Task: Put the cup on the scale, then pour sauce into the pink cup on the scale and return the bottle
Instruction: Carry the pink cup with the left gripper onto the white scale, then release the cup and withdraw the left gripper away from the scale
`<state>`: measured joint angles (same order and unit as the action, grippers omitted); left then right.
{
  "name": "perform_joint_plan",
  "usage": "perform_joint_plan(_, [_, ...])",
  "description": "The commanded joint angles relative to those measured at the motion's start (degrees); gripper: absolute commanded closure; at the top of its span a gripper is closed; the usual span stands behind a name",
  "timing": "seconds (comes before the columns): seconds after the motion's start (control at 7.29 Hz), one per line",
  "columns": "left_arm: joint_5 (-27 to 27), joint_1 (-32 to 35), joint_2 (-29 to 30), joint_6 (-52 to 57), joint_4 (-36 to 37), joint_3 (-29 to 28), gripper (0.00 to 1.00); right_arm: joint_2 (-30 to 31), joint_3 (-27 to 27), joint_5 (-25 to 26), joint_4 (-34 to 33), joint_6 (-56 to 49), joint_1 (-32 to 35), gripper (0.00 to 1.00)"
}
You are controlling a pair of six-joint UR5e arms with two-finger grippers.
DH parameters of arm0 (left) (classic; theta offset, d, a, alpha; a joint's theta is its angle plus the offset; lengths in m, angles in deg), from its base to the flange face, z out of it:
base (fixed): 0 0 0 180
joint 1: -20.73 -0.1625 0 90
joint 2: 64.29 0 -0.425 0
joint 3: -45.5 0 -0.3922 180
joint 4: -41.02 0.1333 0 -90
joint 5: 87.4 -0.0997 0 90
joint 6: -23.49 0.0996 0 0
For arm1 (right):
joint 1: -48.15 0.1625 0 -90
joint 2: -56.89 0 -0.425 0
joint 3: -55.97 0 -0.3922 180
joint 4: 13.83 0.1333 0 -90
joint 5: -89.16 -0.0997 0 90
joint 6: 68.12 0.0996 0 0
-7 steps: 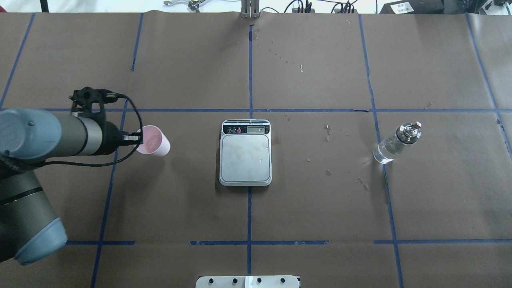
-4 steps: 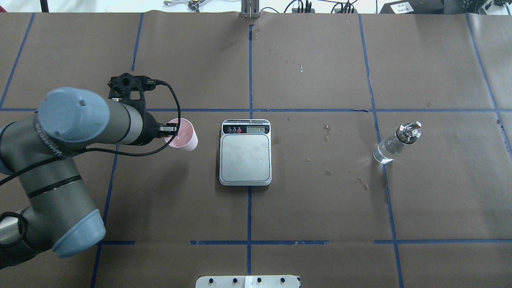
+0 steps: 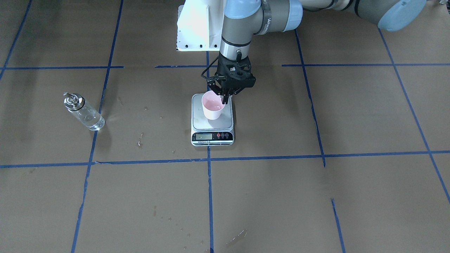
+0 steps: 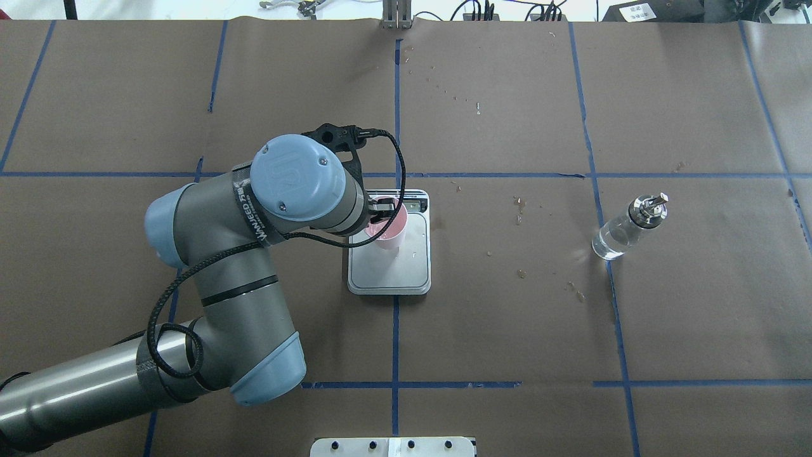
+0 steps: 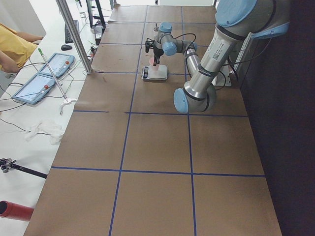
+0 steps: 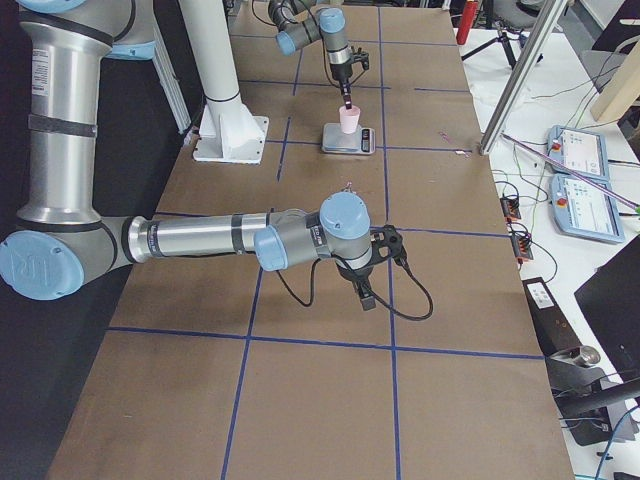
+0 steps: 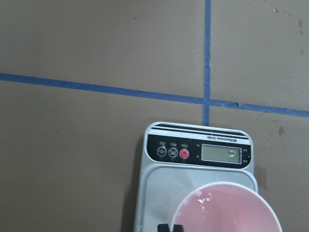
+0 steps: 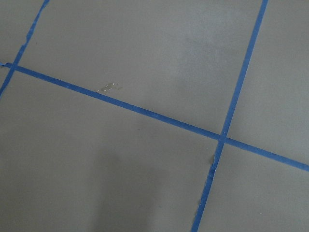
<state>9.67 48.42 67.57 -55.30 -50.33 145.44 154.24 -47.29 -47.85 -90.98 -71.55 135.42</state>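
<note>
Bench [image 3: 316, 196] covered in brown paper and ruled with blue tape. The left end effector [image 3: 225, 98] pinches the rim of the cup [image 3: 212, 109] on its left side as seen from overhead, its jaws drawn narrow on the paper wall. The cup stands upright over the platform of the scale [image 3: 225, 123], toward the platform's rear half. Whether its base touches the metal or hangs just above cannot be told.

In the overhead view the wrist of the left arm [image 4: 298, 178] covers most of the end effector and the near part of the cup, as well as the left half of the scale's black strip. In the left wrist view the lower frame edge cuts the cup off, leaving only an arc of rim and the pink inside. Two dark fingertips show beside it. The display digits are too faint to read.

The bottle [image 3: 84, 114] stands well apart near a tape line, with clear sauce [image 3: 92, 123] in its lower part.

The right end effector [image 6: 366, 298] appears only in the exterior right view, high over bare paper. Its opening cannot be told.
</note>
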Motion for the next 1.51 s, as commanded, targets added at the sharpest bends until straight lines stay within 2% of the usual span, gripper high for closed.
perform_joint_plan(0.0, [-1.01,-1.33,-0.11,-0.05,-0.15,-0.79,1.00,0.03,0.08,-0.01,-0.02,0.01,0.00,0.00])
perform_joint_plan(0.14, [-1.01,-1.50,-0.11,-0.05,-0.23,-0.79,1.00,0.03,0.08,-0.01,-0.02,0.01,0.00,0.00])
perform_joint_plan(0.27, [-1.01,-1.50,-0.11,0.04,-0.23,-0.79,0.77,0.03,0.16,-0.01,-0.02,0.01,0.00,0.00])
perform_joint_plan(0.41, [-1.01,-1.50,-0.11,0.30,-0.23,-0.71,0.46,0.11,0.08,-0.01,-0.02,0.01,0.00,0.00])
perform_joint_plan(0.55, [-1.10,-1.50,-0.11,0.56,-0.23,-0.36,0.00,0.11,0.08,-0.01,-0.02,0.01,0.00,0.00])
perform_joint_plan(0.69, [-0.84,-1.42,-0.20,1.00,0.03,0.86,0.00,0.11,-0.01,-0.01,-0.02,0.09,0.00,0.00])
perform_joint_plan(0.82, [-0.40,-0.98,-1.77,6.58,1.16,4.62,0.00,-0.06,-0.27,-0.10,0.15,-0.08,0.09,0.00])
perform_joint_plan(0.96, [-0.40,0.85,-7.09,13.42,2.56,11.70,0.00,0.37,-1.49,0.16,0.16,-0.08,0.09,0.00])
perform_joint_plan(1.1, [0.04,4.18,-11.84,21.23,3.36,17.78,0.00,1.07,-3.33,0.16,0.07,1.31,0.00,0.00])
perform_joint_plan(1.37, [8.01,16.37,-20.91,39.31,3.55,21.87,0.00,4.05,-11.66,0.16,-0.19,14.55,-1.39,0.00])
